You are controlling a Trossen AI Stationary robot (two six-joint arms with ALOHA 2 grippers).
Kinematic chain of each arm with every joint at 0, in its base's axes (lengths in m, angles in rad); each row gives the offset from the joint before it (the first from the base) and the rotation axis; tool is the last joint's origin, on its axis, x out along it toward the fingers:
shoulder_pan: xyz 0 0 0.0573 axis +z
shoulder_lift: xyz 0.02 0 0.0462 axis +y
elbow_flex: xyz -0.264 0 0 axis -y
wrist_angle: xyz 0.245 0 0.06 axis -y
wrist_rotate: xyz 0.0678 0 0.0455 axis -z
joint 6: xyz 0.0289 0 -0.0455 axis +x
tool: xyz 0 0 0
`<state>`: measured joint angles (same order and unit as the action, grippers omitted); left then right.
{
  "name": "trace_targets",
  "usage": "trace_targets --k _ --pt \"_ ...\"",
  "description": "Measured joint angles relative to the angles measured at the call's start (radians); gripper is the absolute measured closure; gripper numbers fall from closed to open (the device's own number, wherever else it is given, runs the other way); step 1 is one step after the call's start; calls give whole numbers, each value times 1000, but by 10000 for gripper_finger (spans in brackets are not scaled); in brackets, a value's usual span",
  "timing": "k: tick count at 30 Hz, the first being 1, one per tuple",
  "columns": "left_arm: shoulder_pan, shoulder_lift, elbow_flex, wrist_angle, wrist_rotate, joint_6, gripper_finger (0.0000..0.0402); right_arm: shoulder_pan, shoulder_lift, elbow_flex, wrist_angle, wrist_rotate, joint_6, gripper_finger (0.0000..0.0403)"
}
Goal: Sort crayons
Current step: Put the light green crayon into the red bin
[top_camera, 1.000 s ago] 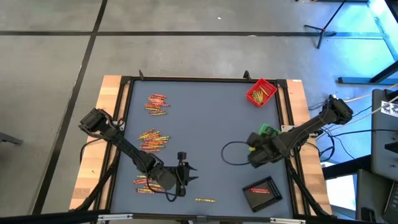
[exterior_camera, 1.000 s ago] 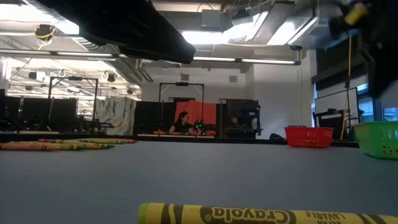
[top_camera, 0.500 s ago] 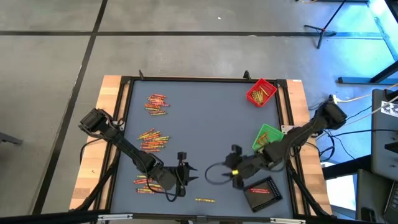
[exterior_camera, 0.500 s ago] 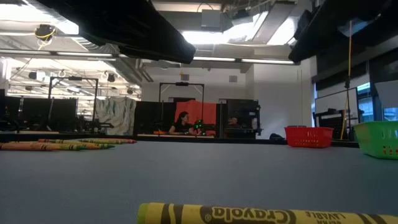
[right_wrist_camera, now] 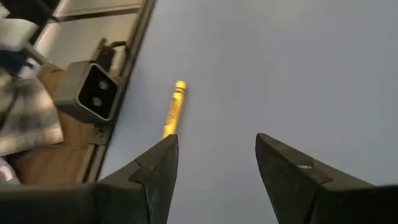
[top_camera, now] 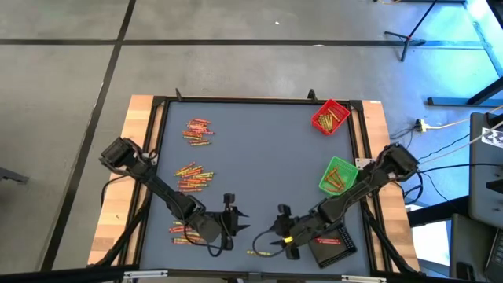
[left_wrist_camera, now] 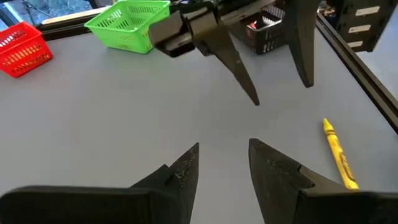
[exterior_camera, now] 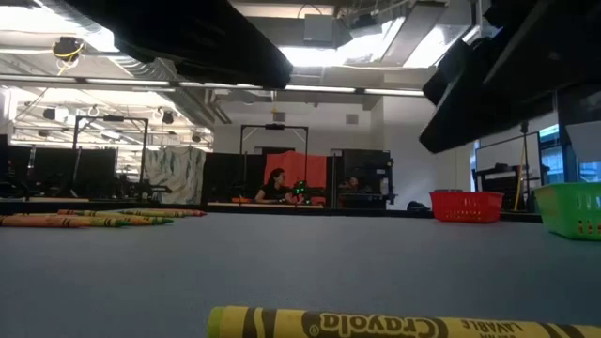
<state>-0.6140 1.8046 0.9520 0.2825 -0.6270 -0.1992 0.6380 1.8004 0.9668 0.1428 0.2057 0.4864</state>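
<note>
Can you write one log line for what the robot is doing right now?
right hand: open, empty, near lone yellow crayon | left hand: open, empty, waiting | green tray: holds crayons

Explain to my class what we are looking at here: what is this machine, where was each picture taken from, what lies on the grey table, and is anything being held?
This is a robot with two dark jointed arms at a grey table; each ends in a two-fingered end effector. One picture looks straight down, one looks level across the tabletop, and two come from cameras on the wrists.

Seen from above, the left end effector hangs open and empty near the table's front edge. The right end effector, also open and empty, is close to a lone yellow wax crayon, which the right wrist camera shows just ahead of its fingers.

On the table lie loose clusters of red, orange and yellow crayons, a red square mesh tray, a green square mesh tray and a black square tray, each holding a few crayons.
</note>
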Motion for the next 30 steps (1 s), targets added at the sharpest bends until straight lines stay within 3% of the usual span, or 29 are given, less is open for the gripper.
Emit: trace_targets --k 14,22,30 --pt "-25 0 0 4 -19 -9 278 50 183 3 306 -4 -96 190" --pt "-31 0 0 4 -18 -84 278 50 283 85 282 -7 -101 190" --pt "-42 0 0 3 -8 -150 278 50 290 106 167 31 -103 199"
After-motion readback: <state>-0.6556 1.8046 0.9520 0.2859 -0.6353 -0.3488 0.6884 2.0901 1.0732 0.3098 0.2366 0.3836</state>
